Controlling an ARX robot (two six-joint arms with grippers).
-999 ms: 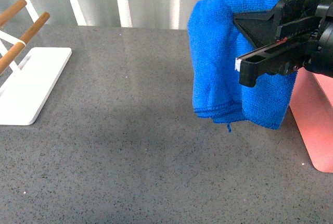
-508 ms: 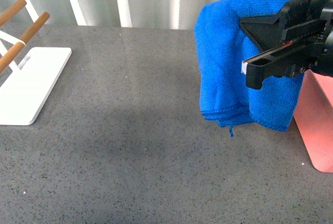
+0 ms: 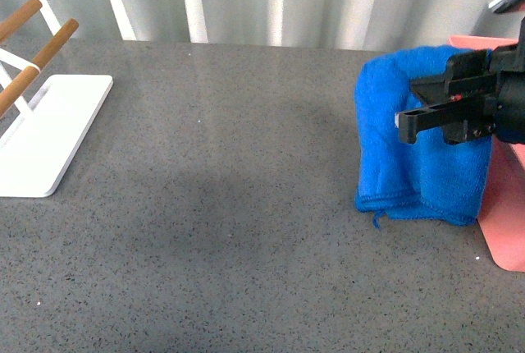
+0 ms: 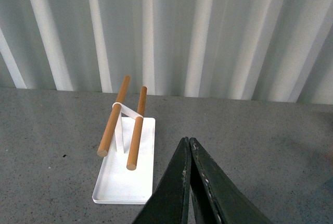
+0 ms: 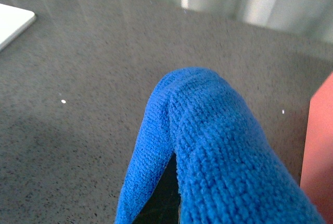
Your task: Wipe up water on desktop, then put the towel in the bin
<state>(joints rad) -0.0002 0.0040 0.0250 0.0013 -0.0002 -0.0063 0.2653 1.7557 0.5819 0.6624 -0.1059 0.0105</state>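
Right claw (image 3: pixel 414 108) is clamped on the towel (image 3: pixel 414 168) at the far right of the tabletop (image 3: pixel 230 205). Cloth drapes over the fingers and hangs in folds, long axis vertical. The hem is low near the surface; can't tell if it touches. Right wrist view is mostly towel (image 5: pixel 208 130), so the pinch point is hidden. It's probably a bunched fold between the jaws.

Left claw (image 4: pixel 188 145): fingers pressed together, nothing in them, held back from the table, well short of the rack (image 4: pixel 125 177) with its two wooden bars. Not involved.

Key relation: the bin (image 3: pixel 502 205) is immediately right of the right claw. In the front view the towel's right edge overlaps the bin's left wall. So the cloth is just beside or against the outside of that wall, not over the opening. The rim looks about level with the top of the towel, and most of the cloth hangs below it.

Judgement: no puddle visible on the tabletop, and the towel is being lowered to the tabletop beside the bin. Next move is further down, to set the towel on the tabletop just left of the bin before release. Right arm is the obvious one; the left is well apart.

Risk: the cloth snags on the rim or drapes over the wall on the way down.
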